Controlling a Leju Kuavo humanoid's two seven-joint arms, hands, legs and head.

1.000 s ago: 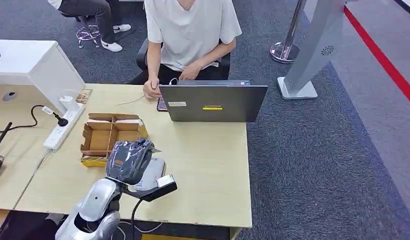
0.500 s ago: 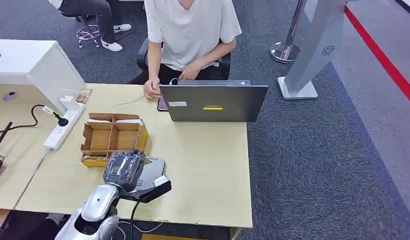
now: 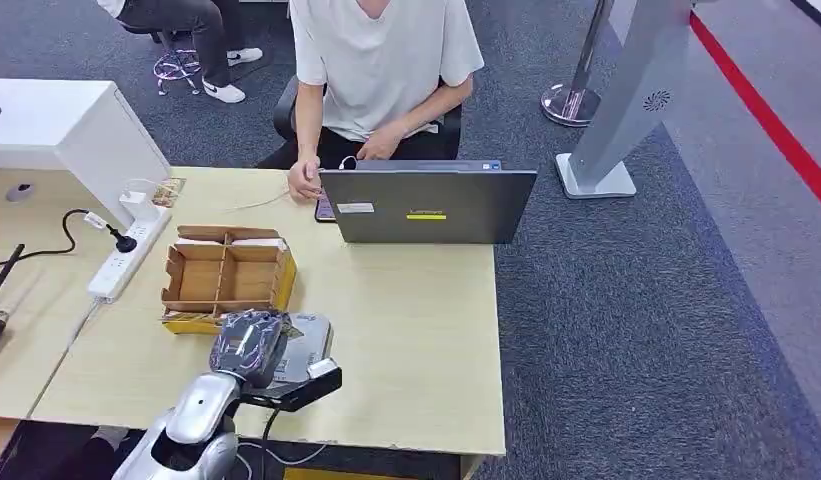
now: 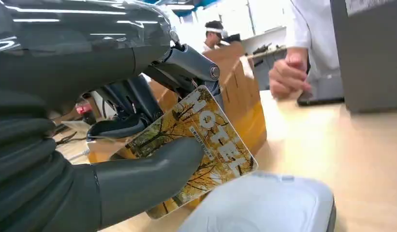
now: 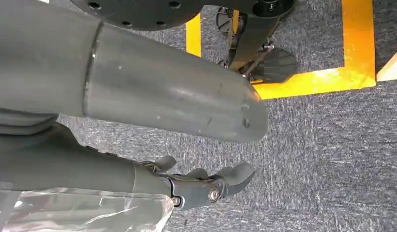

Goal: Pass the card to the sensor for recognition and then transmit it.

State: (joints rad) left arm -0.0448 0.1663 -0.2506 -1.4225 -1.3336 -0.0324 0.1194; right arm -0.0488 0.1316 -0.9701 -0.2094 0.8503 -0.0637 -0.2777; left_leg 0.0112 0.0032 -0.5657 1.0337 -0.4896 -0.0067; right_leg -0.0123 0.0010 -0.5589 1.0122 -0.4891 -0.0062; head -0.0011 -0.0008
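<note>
Card (image 4: 198, 145) pinched in left hand (image 3: 248, 343) beside divided cardboard box (image 3: 226, 275)

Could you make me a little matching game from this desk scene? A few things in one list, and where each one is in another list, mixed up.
Things:
1. hotel card
2. cardboard box
3. laptop
4. power strip

Places:
A. standing open at the far edge of the table, in front of the seated person
B. held in the robot's left hand, just above the grey sensor
C. on the table's left part, with a black plug in it
D. between the power strip and the laptop, beyond the sensor

Pairs: 1-B, 2-D, 3-A, 4-C
</note>
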